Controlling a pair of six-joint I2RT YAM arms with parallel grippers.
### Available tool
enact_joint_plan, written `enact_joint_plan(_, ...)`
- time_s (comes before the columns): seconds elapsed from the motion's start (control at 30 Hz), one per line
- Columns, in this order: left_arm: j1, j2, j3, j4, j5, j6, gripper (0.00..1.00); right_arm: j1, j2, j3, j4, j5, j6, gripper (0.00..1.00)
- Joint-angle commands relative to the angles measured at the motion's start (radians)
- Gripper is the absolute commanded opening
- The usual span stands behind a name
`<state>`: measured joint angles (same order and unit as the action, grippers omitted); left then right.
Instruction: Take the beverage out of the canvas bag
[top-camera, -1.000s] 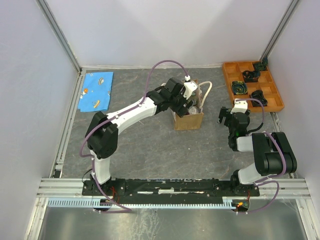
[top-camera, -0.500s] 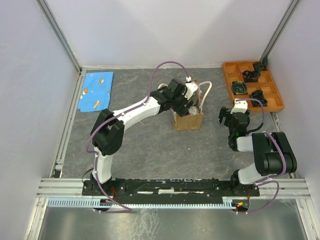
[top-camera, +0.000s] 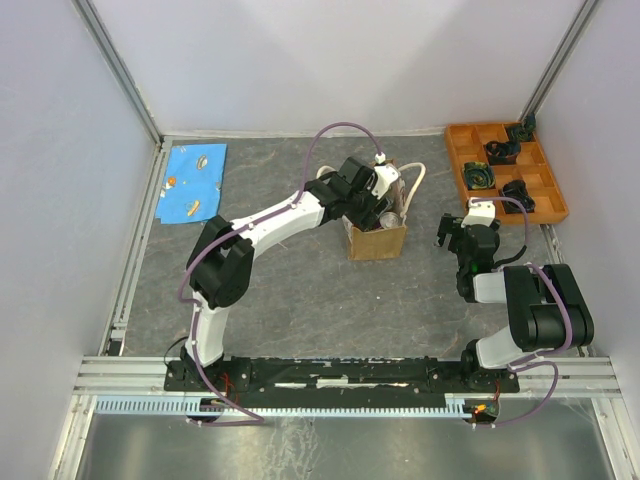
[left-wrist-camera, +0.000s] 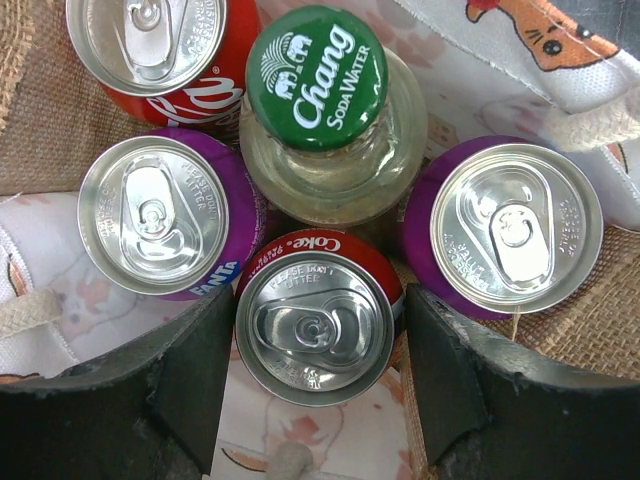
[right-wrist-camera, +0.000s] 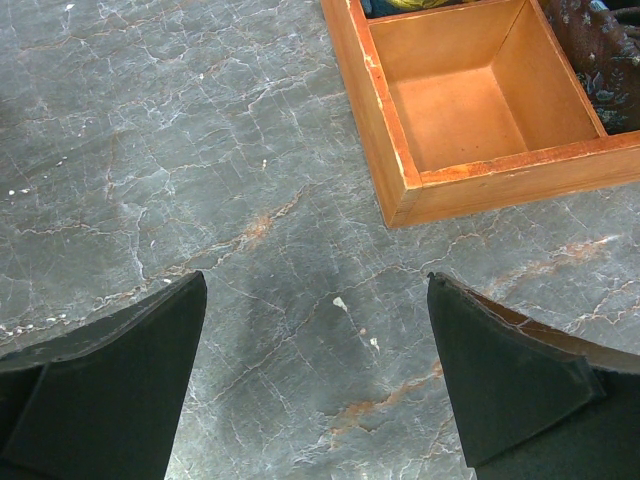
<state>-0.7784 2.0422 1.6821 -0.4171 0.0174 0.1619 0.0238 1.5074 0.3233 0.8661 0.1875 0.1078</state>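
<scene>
The canvas bag (top-camera: 377, 240) stands upright near mid-table, with the orange tray (top-camera: 505, 170) toward 2 o'clock from it. Inside, a green-capped Chang bottle (left-wrist-camera: 316, 75) sits at the centre, a Coke can (left-wrist-camera: 313, 332) at 9 o'clock, a purple Fanta can (left-wrist-camera: 158, 215) at 12 and another purple can (left-wrist-camera: 515, 225) at 6. The left gripper (left-wrist-camera: 318, 370) is closed on the Coke can. The right gripper (right-wrist-camera: 315, 370), fingers apart, hangs above the table (right-wrist-camera: 200, 150).
</scene>
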Motion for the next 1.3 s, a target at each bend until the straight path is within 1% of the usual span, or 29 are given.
enact_joint_plan(0.0, 0.016, 0.056, -0.010, -0.061, 0.016, 0.004, 0.45, -0.004, 0.000, 0.023, 0.028, -0.002, -0.006, 0.99)
enact_joint_plan(0.17, 0.016, 0.057, 0.008, -0.128, 0.015, 0.021, 0.04, -0.003, -0.001, 0.023, 0.029, -0.002, -0.006, 0.99)
enact_joint_plan(0.2, 0.016, 0.053, 0.013, -0.137, 0.020, 0.025, 0.03, -0.002, 0.000, 0.023, 0.028, -0.002, -0.005, 0.99)
enact_joint_plan(0.37, 0.017, 0.004, 0.081, -0.141, 0.039, 0.054, 0.03, -0.003, 0.000, 0.023, 0.028, -0.002, -0.006, 0.99)
enact_joint_plan(0.5, 0.018, -0.009, 0.226, -0.174, 0.045, 0.084, 0.03, -0.003, 0.000, 0.023, 0.028, -0.002, -0.005, 0.99)
enact_joint_plan(0.63, 0.018, 0.008, 0.415, -0.235, 0.056, 0.099, 0.03, -0.003, 0.000, 0.023, 0.028, -0.002, -0.005, 0.99)
enact_joint_plan(0.77, 0.018, 0.010, 0.513, -0.278, 0.068, 0.097, 0.03, -0.004, -0.001, 0.023, 0.028, -0.002, -0.005, 0.99)
enact_joint_plan(0.97, 0.018, -0.018, 0.539, -0.307, 0.040, 0.103, 0.03, -0.004, -0.001, 0.024, 0.028, -0.002, -0.005, 0.99)
enact_joint_plan(1.1, 0.018, -0.045, 0.533, -0.286, 0.007, 0.111, 0.03, -0.003, 0.000, 0.023, 0.028, 0.000, -0.005, 0.99)
enact_joint_plan(1.27, 0.018, -0.085, 0.530, -0.262, 0.008, 0.111, 0.03, -0.003, 0.000, 0.023, 0.028, -0.001, -0.006, 0.99)
